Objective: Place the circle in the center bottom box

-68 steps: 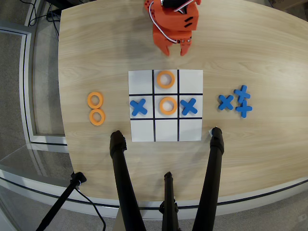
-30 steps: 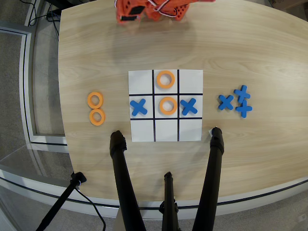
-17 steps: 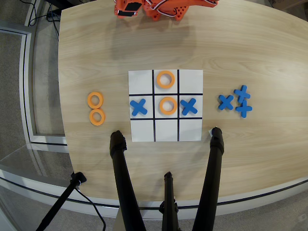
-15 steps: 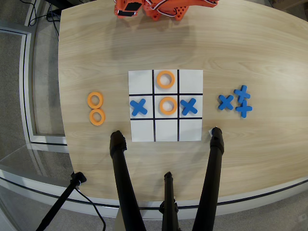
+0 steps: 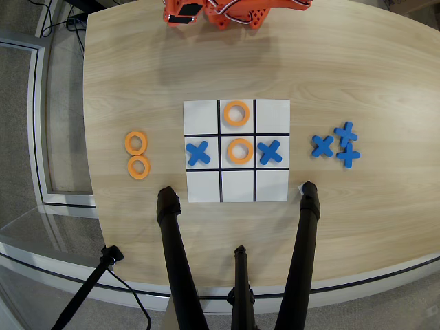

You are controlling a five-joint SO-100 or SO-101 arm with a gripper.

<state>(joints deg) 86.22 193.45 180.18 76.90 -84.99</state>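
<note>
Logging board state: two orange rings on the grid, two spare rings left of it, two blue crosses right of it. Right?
Nearly. The overhead view shows three blue crosses right of the grid, not two. The rest holds: one ring in the middle cell of the row nearest the orange arm, one ring in the centre cell, two spare rings on the left.

no readable text, label, brand or number shows anywhere in the overhead view; the white grid sheet (image 5: 236, 150) carries only plain black lines, and the wooden surface (image 5: 344, 75) and orange arm (image 5: 234, 12) are unmarked.
</note>
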